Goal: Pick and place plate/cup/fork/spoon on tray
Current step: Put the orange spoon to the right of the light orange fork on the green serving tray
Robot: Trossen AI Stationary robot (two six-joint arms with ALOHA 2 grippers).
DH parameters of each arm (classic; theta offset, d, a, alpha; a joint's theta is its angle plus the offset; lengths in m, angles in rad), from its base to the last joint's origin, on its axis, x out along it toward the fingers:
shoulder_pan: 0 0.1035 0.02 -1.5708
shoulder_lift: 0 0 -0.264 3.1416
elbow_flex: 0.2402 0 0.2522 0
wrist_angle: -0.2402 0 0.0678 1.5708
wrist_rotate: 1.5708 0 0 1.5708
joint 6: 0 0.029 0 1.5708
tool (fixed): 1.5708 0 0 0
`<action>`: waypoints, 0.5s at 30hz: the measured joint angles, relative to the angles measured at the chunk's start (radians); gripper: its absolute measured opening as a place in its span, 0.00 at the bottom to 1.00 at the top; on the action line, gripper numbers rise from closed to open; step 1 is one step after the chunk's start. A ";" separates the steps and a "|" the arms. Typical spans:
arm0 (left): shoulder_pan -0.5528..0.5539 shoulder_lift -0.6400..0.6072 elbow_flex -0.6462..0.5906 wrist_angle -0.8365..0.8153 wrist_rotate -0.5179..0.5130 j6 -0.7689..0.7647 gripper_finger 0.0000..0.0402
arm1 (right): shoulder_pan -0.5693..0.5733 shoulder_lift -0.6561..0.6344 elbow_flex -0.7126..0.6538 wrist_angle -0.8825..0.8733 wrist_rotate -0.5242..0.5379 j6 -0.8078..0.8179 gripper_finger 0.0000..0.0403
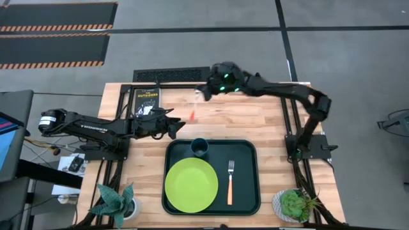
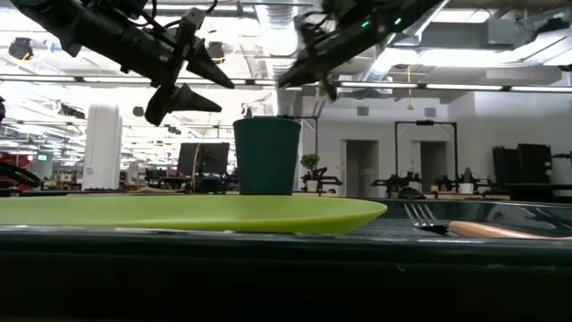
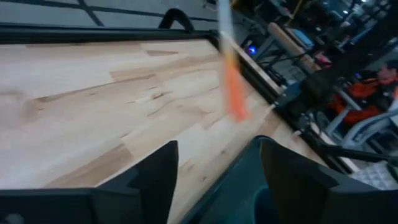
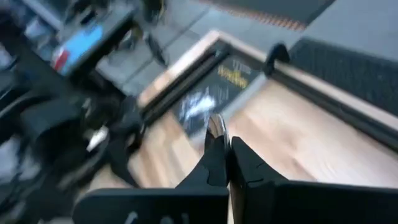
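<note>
Orange-handled spoon [image 1: 193, 106] is up in my right gripper [image 1: 203, 94], pinched near its silver bowl, handle hanging down over bare wood beyond the tray's [image 1: 248, 148] far rim. Right wrist view confirms it: fingers [image 4: 214, 163] narrow, clamped on the bowl [image 4: 216, 126]. Left wrist view shows the handle [image 3: 233, 93] dangling and blurred, so I judge it is swinging or moving.

Already on the tray: plate [image 1: 191, 185] at the near left, cup [image 1: 199, 147] at the far rim just beside the plate, fork [image 1: 230, 183] lying right of the plate, tines toward the far side. 3 of 4 placed; the spoon is the last item.

Left gripper [image 1: 174, 127] hovers half open and empty above the wood, just off the tray's far-left corner, near the cup.

How I'd run this step:
- Carry the spoon toward me over the far rim, high enough that the hanging handle clears rim and cup.
- Aim for the bare strip right of the fork, handle parallel to it.
- Go slow so the handle settles; the grip is at 1 end, so it can pivot.
- Lower until the handle tip touches, lay it down, then release.
- Keep the left arm parked; it is near my path.
</note>
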 joint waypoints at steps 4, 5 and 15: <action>0.000 0.000 0.000 0.004 0.036 0.004 0.58 | -0.031 -0.133 0.000 -0.291 -0.075 -0.079 0.01; 0.000 0.000 0.000 0.004 0.044 0.004 0.59 | -0.023 -0.168 0.000 -0.368 -0.073 -0.093 0.01; 0.000 0.000 0.000 0.002 0.088 0.005 0.59 | 0.298 -0.492 -0.252 -0.603 0.014 0.071 0.01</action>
